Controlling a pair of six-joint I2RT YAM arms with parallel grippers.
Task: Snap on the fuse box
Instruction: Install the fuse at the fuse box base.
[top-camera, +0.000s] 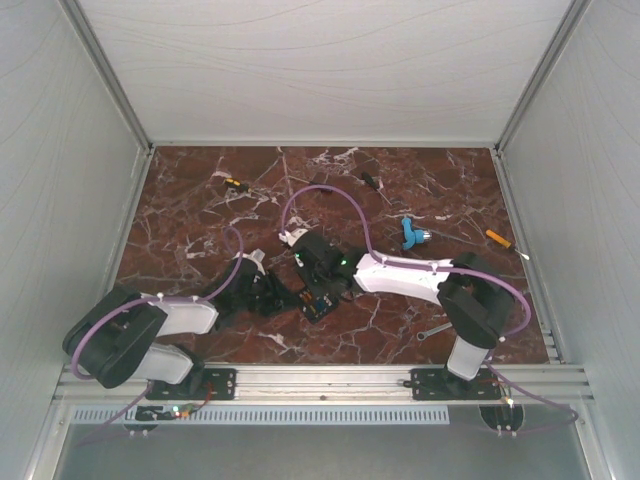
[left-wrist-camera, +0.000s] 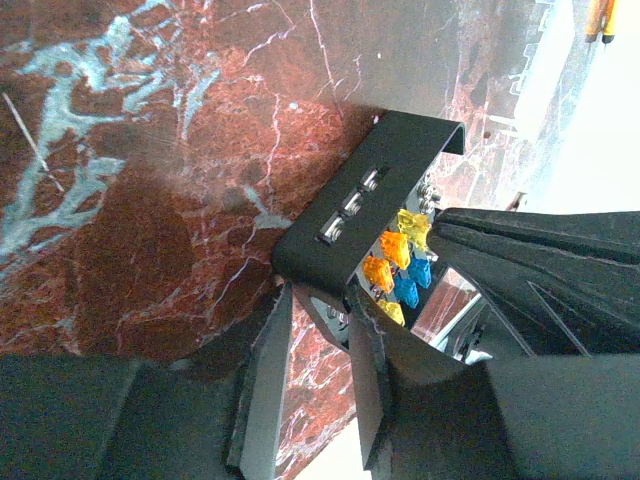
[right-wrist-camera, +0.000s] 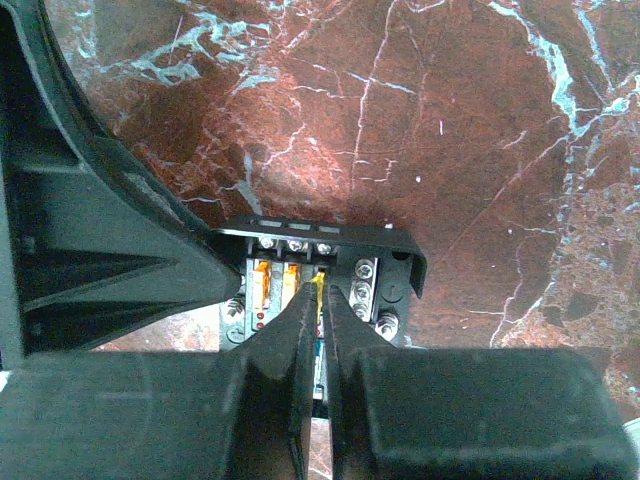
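The fuse box (top-camera: 322, 300) is a small black open box on the marble, between my two grippers. In the left wrist view the fuse box (left-wrist-camera: 360, 200) shows orange, yellow and blue fuses (left-wrist-camera: 400, 265) inside. My left gripper (left-wrist-camera: 325, 300) holds its near corner between the fingertips, and the right gripper's black body (left-wrist-camera: 540, 260) hangs over it. My left gripper (top-camera: 285, 297) comes in from the left. In the right wrist view my right gripper (right-wrist-camera: 322, 290) is down inside the fuse box (right-wrist-camera: 400, 250), shut on a thin yellow fuse (right-wrist-camera: 321, 283). No clear lid is visible.
A blue plastic piece (top-camera: 411, 234) and an orange-handled screwdriver (top-camera: 498, 238) lie at the right. A small yellow-and-black tool (top-camera: 235, 184) and a black part (top-camera: 369, 181) lie near the back. A wrench (top-camera: 433, 329) lies by the right arm's base. Grey walls enclose the table.
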